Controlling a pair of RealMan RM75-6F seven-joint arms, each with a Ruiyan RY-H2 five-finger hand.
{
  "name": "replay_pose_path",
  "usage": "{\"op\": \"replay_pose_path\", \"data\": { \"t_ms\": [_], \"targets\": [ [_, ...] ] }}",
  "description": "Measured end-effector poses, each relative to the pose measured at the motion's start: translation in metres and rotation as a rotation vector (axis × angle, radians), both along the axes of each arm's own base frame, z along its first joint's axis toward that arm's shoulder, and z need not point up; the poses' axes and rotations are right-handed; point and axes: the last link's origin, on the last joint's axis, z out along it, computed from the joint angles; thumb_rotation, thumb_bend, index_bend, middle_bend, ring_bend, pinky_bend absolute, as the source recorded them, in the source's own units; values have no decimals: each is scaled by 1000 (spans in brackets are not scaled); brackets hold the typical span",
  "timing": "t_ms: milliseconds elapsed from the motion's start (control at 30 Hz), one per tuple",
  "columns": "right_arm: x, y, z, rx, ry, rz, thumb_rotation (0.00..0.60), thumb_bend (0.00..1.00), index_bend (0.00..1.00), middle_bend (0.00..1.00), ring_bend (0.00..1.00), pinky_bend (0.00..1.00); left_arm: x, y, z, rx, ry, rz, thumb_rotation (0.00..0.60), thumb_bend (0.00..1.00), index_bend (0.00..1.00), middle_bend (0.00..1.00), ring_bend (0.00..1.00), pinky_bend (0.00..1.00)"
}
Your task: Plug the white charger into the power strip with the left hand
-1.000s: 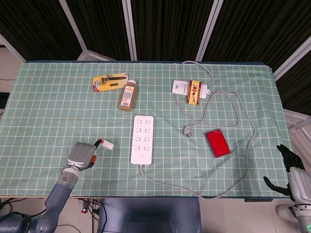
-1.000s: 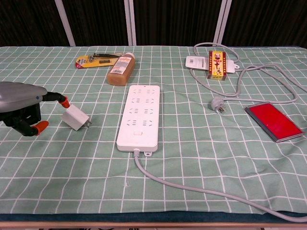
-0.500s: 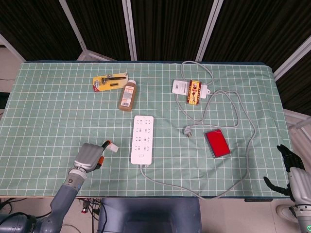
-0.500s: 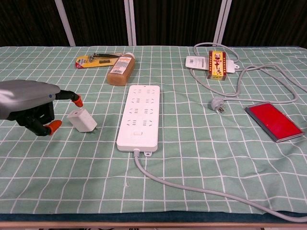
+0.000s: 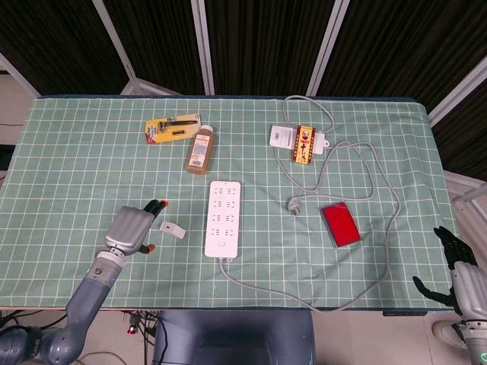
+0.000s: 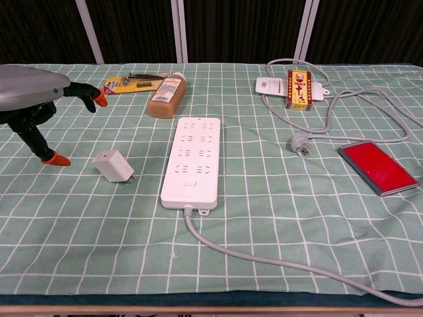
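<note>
Since 0.5 s ago the left hand (image 6: 30,99) has let go and lifted; its fingers (image 6: 98,100) are now spread, holding nothing. White charger (image 6: 112,164) lies on the cloth just right of that hand and left of the power strip (image 6: 193,160), prongs pointing right and near. Only the head view shows the right hand (image 5: 456,266), far right off the table, fingers apart.

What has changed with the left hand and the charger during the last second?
The left hand first carried the charger a little toward the power strip, then let it go and lifted away with fingers spread. The charger now lies on the cloth beside the strip, not plugged in. The strip, bottle and right hand stayed as they were.
</note>
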Motion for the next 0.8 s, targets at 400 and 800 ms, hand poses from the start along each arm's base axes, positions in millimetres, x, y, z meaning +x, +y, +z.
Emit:
{"op": "replay_pose_path", "data": {
  "t_ms": [400, 800],
  "targets": [
    [0, -1, 0, 0, -2, -7, 600, 338, 0, 0, 0, 0, -12, 39, -16, -150, 165, -22, 600, 150, 236, 243, 832, 925],
    [-1, -1, 0, 0, -7, -11, 600, 339, 0, 0, 0, 0, 2, 50, -47, -217, 158, -75, 600, 246, 330, 322, 834, 927]
  ]
}}
